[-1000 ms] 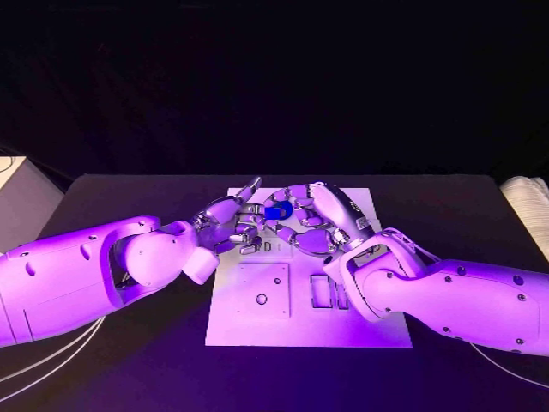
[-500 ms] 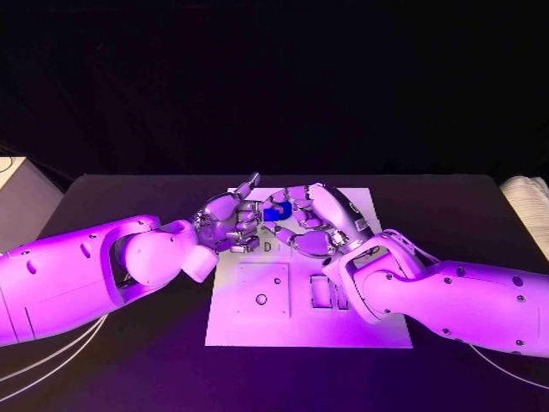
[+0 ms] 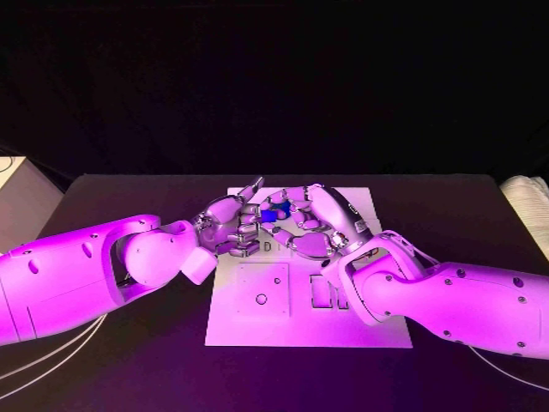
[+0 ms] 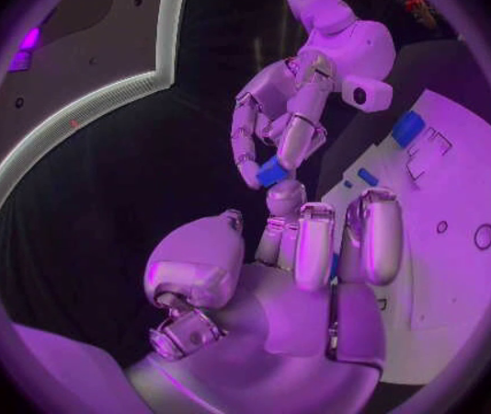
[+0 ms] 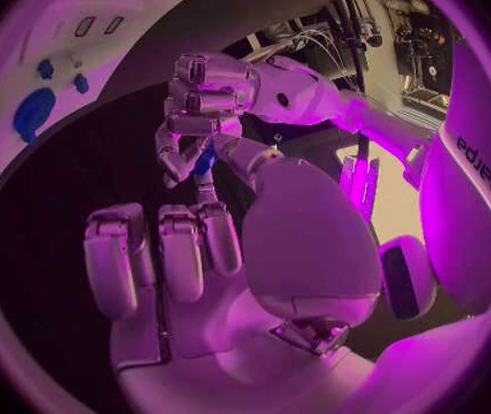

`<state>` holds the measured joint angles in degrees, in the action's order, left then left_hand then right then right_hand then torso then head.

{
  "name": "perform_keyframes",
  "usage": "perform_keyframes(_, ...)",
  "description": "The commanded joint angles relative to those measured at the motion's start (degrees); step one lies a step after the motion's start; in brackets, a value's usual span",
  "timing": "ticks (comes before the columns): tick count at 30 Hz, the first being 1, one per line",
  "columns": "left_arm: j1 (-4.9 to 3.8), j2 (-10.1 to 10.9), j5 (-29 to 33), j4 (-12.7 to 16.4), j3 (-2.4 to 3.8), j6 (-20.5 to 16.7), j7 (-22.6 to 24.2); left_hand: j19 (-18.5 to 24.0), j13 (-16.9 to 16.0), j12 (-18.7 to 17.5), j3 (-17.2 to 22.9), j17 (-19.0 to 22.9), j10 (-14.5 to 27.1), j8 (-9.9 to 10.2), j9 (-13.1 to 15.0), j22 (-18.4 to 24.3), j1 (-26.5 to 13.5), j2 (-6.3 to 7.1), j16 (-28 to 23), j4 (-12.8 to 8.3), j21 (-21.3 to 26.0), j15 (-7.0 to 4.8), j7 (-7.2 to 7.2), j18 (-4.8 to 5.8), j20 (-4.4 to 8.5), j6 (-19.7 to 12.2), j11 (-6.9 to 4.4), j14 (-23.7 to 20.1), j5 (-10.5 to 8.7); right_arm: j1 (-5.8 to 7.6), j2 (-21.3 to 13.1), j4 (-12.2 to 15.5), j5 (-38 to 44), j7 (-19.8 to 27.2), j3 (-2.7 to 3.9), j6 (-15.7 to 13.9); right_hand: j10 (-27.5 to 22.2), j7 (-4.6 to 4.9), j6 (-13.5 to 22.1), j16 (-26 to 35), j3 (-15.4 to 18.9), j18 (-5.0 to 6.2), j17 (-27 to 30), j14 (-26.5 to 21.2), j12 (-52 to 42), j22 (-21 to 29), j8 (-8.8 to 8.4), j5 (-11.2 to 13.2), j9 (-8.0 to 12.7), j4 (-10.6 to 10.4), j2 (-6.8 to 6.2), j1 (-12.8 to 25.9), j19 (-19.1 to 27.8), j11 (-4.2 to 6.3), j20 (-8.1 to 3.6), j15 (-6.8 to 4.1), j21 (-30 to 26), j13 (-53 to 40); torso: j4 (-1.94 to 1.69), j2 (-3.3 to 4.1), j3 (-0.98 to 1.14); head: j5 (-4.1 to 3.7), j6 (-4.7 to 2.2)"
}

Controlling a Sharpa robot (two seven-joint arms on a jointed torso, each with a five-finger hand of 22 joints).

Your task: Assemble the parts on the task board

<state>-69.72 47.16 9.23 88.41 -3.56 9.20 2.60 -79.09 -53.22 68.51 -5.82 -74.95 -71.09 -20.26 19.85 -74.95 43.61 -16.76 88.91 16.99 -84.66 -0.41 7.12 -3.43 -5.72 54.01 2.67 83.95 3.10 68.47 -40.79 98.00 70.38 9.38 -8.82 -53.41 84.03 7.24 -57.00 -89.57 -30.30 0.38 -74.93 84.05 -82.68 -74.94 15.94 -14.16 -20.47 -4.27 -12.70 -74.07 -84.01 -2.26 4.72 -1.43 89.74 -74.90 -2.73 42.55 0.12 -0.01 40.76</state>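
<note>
Black table (image 3: 126,193) under a dark backdrop, the white board (image 3: 302,326) lying at its middle. A small blue part (image 3: 272,215) is hanging above the board's far end, caught between the two hands where their fingertips are meeting. In the left wrist view that part (image 4: 272,172) is sitting pinched in the right hand's (image 4: 278,138) fingertips, with the left hand's (image 4: 303,258) fingers curling in just below it; the right wrist view is showing blue (image 5: 204,164) among the left hand's (image 5: 205,110) fingers too. So both hands (image 3: 232,225) (image 3: 314,225) seem to be touching the piece, though which one is bearing it I cannot tell for sure; the right is clamping on it most plainly. Other blue parts (image 4: 406,127) are lying on the board farther off, near cut-out slots (image 3: 328,292). Judging the step: a hand-to-hand pass or regrip of the part in mid-air, ahead of seating it. The next move is likely calling for one hand to secure a firm pinch before the other lets go, then carrying the part down to its matching recess, squared to it.
</note>
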Motion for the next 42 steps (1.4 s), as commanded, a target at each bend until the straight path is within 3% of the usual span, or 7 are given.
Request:
perform_keyframes(1,-0.02,-0.11,-1.24,-0.04,0.04,-0.06,-0.32,-0.32,0.08,0.12,0.16,-13.03,-0.16,0.57,0.07,-1.06,-0.31,-0.04,0.19,-0.03,-0.36,-0.21,-0.06,0.33,-0.07,-0.5,0.07,5.25,-0.09,-0.08,-0.11,0.33,-0.26,1.35,0.09,-0.62,1.26,-0.25,-0.06,-0.3,-0.01,-0.38,-14.74,5.88,-0.44,-15.06,0.14,-0.08,-0.07,0.29,0.19,-0.59,-5.99,-0.02,-0.34,-0.22,0.26,-9.74,-0.01,-0.03,0.01,0.1,-0.07)
perform_keyframes(9,-0.03,1.05,-3.76,-0.84,0.06,-6.95,3.74,15.01,15.62,-10.65,-3.28,1.53,17.76,4.44,-1.23,16.57,4.92,0.76,-7.37,-0.07,7.53,2.73,3.2,-3.39,-2.37,-11.03,3.38,-3.19,-0.25,-0.09,-1.03,0.25,-0.51,0.65,0.18,-0.14,1.26,-0.25,-0.06,-0.3,-0.01,-0.38,-14.74,5.88,-0.44,-15.06,0.14,-0.08,-0.07,0.29,0.19,-0.59,-5.99,-0.02,-0.34,-0.22,0.26,-9.74,0.06,-0.1,-0.07,-0.06,-0.31)
perform_keyframes(16,-0.06,3.82,-7.44,-1.05,0.13,-11.5,9.47,26.12,18.64,-10.79,-5.0,13.15,23.15,-2.39,-0.91,30.28,12.98,0.52,-13.75,-0.39,16.56,3.89,4.2,-6.01,-3.79,-15.42,4.46,-11.9,0.14,-0.07,-2.1,-0.12,-1.47,-0.26,0.19,0.8,1.26,-0.25,-0.06,-0.3,-0.01,-0.38,-14.74,5.88,-0.44,-15.06,0.14,-0.08,-0.07,0.29,0.19,-0.59,-5.99,-0.02,-0.34,-0.22,0.26,-9.74,0.0,-0.1,-0.04,-0.41,-0.72)
perform_keyframes(25,-0.12,7.37,-20.93,0.79,0.47,-13.18,16.36,31.3,26.47,-15.81,12.22,23.13,26.22,-6.99,-3.82,37.35,40.22,10.6,-17.95,-17.74,22.86,2.98,3.5,-7.12,-3.11,-16.7,3.39,-19.85,0.08,0.03,-2.83,-0.54,-3.65,-1.61,0.19,3.72,1.21,-0.22,0.01,-0.33,-0.02,-0.38,-14.82,5.89,-0.37,-15.06,0.1,-0.07,-0.05,0.38,0.13,-0.6,-5.99,-0.05,-0.33,-0.2,0.26,-9.69,-0.12,-0.09,-0.12,-0.72,-1.03)
perform_keyframes(27,-0.13,8.01,-26.59,1.53,0.6,-14.34,18.5,32.07,29.48,-17.99,24.02,23.94,23.98,-5.73,-6.47,36.04,40.25,15.02,-18.28,-22.01,21.55,3.97,5.39,-6.94,-2.77,-13.28,3.79,-20.79,0.25,0.07,-2.95,-0.72,-4.23,-1.82,0.19,4.69,1.21,-0.22,0.01,-0.33,-0.02,-0.38,-14.82,5.89,-0.37,-15.06,0.1,-0.07,-0.05,0.38,0.13,-0.6,-5.99,-0.05,-0.33,-0.2,0.26,-9.69,-0.12,-0.13,-0.14,-0.71,-1.0)
perform_keyframes(32,-0.16,8.96,-41.65,3.18,0.98,-17.47,22.11,33.61,31.44,-17.51,44.98,24.88,22.57,-5.41,-9.1,32.05,34.77,22.25,-17.49,-26.9,16.78,2.68,3.32,-7.16,-2.41,-11.26,3.15,-20.07,0.1,0.13,-3.17,-1.43,-6.08,-2.3,0.19,7.07,1.23,-0.21,0.03,-0.37,-0.05,-0.38,-14.93,5.92,-0.4,-15.06,0.09,-0.08,-0.05,0.42,0.13,-0.63,-5.99,-0.05,-0.32,-0.2,0.26,-9.71,-0.16,-0.2,-0.2,-0.93,-0.96)
perform_keyframes(42,-0.22,9.29,-61.65,5.98,1.24,-21.63,25.19,34.51,32.13,-17.54,47.35,24.08,21.42,-6.51,-9.13,30.07,34.97,23.57,-16.78,-28.25,14.24,2.29,3.01,-7.18,-2.03,-10.24,2.92,-19.11,0.0,0.27,-3.18,-2.88,-12.1,-2.46,0.19,10.93,1.26,-0.2,0.07,-0.36,-0.08,-0.38,-14.89,5.91,-0.44,-15.06,0.07,-0.07,-0.04,0.46,0.15,-0.66,-5.99,-0.07,-0.32,-0.19,0.26,-9.75,-0.07,-0.1,-0.08,-0.94,-1.06)
